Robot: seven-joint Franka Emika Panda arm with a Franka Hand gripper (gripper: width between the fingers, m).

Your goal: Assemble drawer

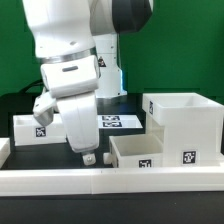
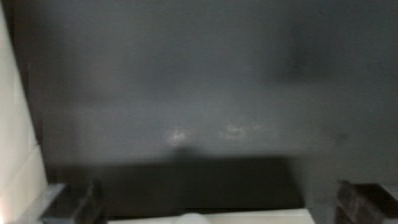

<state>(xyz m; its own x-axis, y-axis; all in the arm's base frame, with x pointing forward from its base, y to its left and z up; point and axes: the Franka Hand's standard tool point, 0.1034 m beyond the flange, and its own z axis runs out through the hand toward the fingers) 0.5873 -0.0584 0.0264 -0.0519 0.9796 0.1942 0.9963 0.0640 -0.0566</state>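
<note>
A low white rail runs along the bottom edge. Just behind it the gripper hangs low over the black table, fingers wide apart, holding nothing. A tray sits lower centre, just beside the housing at right. A second tray is at left, with bare table between. Green wall behind.

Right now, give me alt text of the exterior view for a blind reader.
A white arm holds its gripper close to a black table, between a tray at the exterior view's left and a nearer tray. A taller hollow housing stands at the view's right.
</note>
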